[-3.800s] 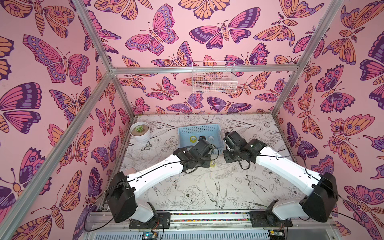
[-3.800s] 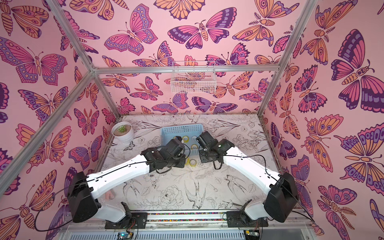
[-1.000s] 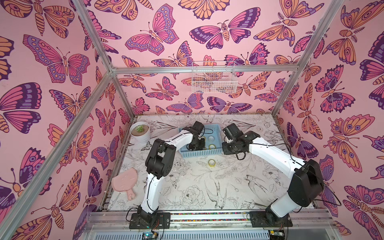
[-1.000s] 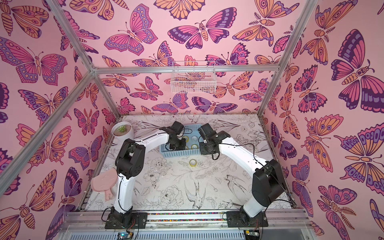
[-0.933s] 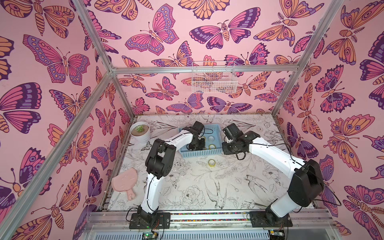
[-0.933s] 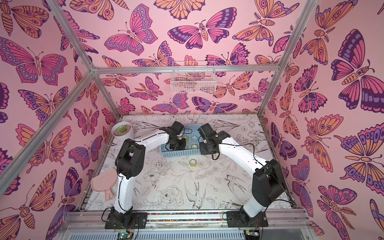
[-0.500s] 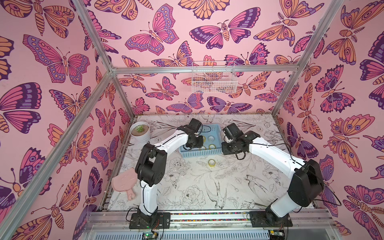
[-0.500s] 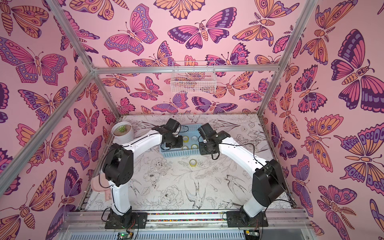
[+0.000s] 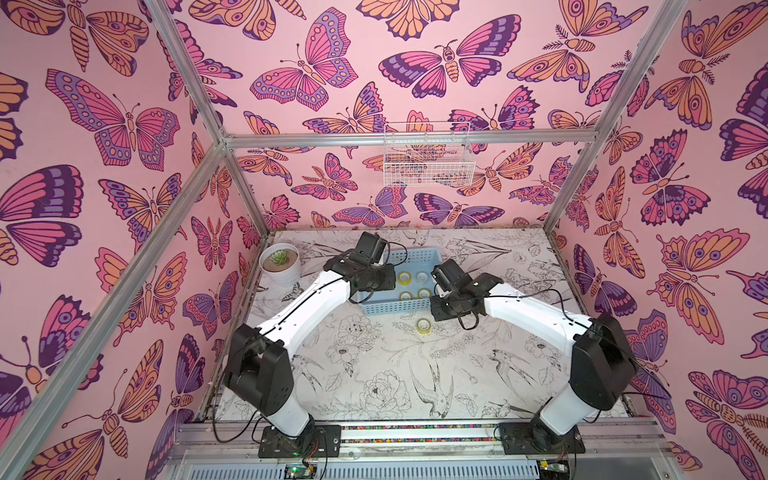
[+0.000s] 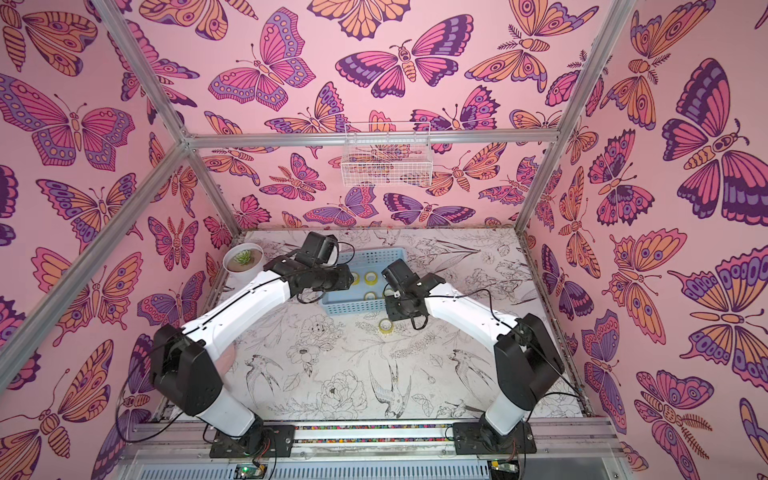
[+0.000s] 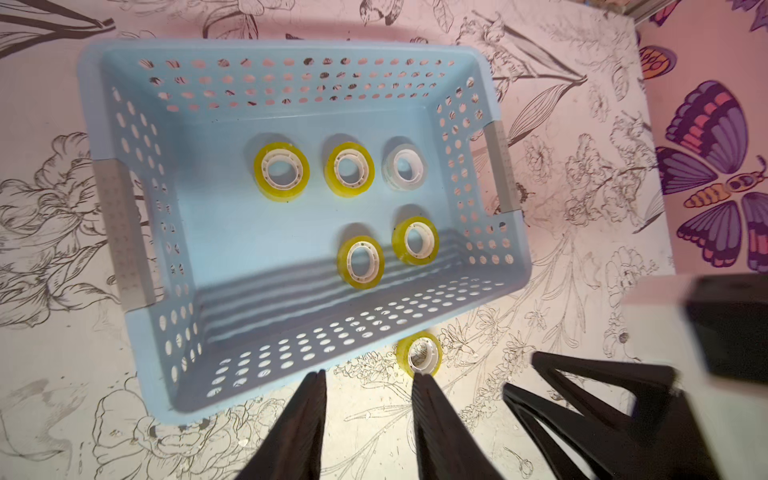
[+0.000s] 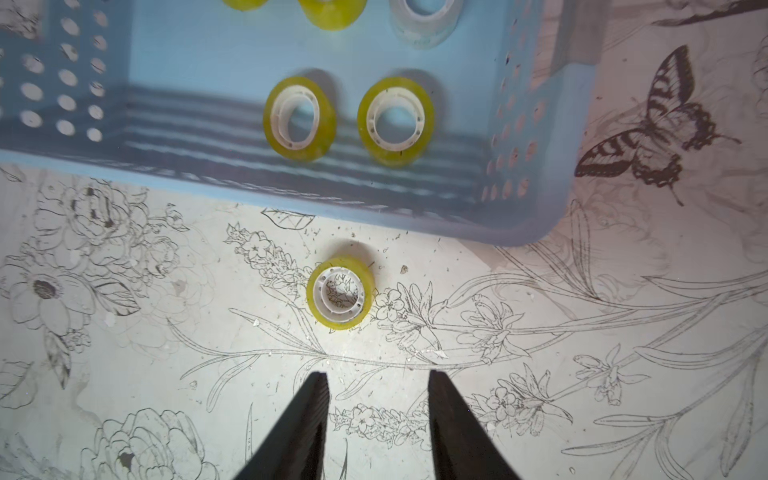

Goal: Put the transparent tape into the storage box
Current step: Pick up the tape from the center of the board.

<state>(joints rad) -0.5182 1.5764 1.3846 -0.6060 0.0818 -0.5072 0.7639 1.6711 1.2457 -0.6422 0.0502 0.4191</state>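
Swung left elbow (image 9: 257, 374) toward 7 o'clock since a second ago. Holds left hand (image 11: 368, 374) and right hand (image 12: 377, 373) spread, empty. Shows five transparent tape (image 11: 282, 194) rolls inside storage box (image 11: 291, 345); leaves one yellow roll (image 12: 337, 321) on tabletop (image 12: 166, 353) at box's 6 o'clock.

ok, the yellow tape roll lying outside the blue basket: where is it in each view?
Top view: yellow tape roll on the table, in front of the blue basket.
Top view: same spot.
Left wrist: roll outside the perforated long wall.
Right wrist: roll on bare table, mid-picture.
Shared landmark: that long wall.
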